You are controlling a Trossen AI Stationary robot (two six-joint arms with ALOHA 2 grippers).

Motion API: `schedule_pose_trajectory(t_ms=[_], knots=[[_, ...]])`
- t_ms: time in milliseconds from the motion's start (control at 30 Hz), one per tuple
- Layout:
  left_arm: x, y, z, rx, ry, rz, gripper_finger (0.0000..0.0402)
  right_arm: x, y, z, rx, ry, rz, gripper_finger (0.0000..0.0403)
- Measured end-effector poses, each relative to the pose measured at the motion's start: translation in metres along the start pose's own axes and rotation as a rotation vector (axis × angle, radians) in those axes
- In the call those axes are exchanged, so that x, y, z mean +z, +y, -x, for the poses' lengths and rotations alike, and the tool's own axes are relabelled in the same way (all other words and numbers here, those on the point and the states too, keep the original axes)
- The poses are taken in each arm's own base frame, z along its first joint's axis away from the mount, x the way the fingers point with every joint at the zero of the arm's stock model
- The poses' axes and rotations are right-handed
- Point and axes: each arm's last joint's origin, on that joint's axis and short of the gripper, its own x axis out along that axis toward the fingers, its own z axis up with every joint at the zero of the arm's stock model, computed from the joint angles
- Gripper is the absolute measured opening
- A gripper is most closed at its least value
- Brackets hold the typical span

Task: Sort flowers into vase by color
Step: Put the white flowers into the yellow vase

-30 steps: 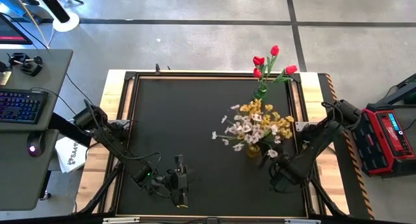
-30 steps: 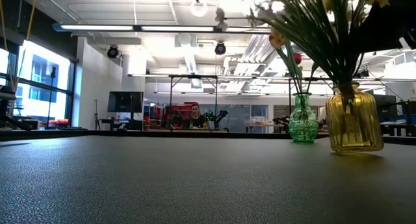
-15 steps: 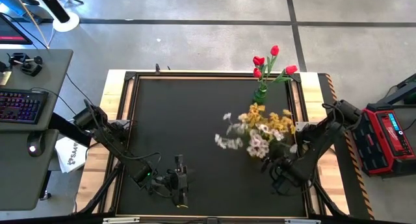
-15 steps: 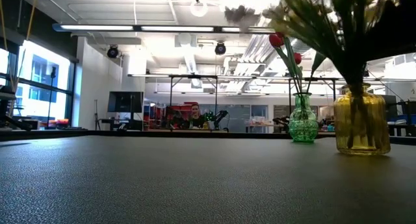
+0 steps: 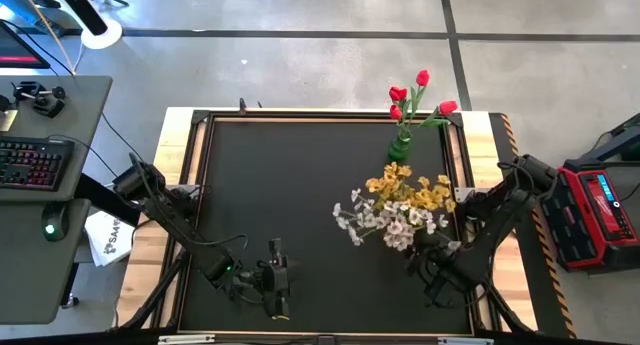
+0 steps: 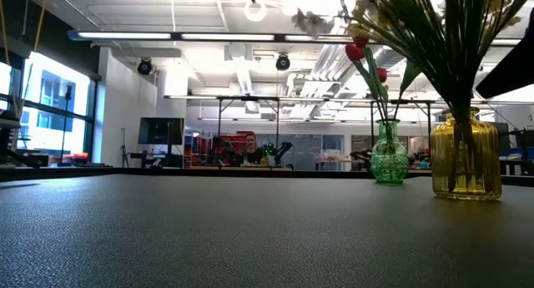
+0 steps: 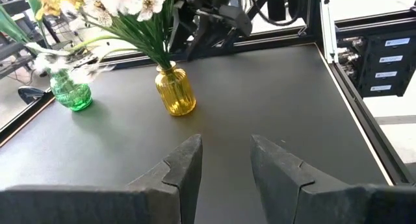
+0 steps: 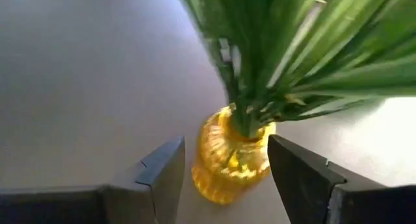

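Our right gripper (image 8: 221,178) stands wide open and empty; the yellow vase (image 8: 229,156) sits just ahead between its fingers, upright on the table (image 5: 290,205), carrying yellow and white flowers (image 5: 395,207); the left gripper (image 7: 224,162) waits open, well apart
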Motion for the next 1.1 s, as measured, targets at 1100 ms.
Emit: schedule_pose_trajectory(t_ms=[1100], knots=[[0.0,-0.001,0.0,-0.029,0.006,0.001,0.012,-0.042,0.01,0.049,0.29,0.165,0.019,0.0224]])
